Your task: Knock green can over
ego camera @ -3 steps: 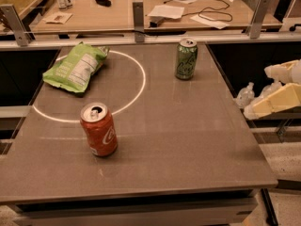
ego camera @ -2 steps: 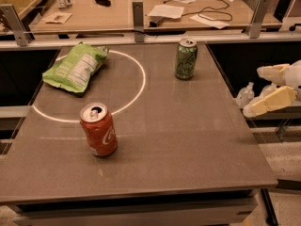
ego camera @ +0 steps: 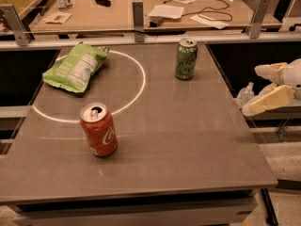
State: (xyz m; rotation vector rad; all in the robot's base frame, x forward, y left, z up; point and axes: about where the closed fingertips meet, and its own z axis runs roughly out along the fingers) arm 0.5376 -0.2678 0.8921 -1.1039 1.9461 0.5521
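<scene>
Green can stands upright at the far side of the surface. I've got my gripper off the right edge, jaws spread wide, well apart from it.

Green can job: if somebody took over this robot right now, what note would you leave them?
Gripper: off the table's right edge, jaws apart, well away from the can.
Green can: upright at the far right of the table, untouched.
Red soda can: upright, front left. Green chip bag: lying far left, over the white circle.
Done: nothing yet.
Left: bring the gripper across to the green can and tip it over, probably with a sideways push.
</scene>
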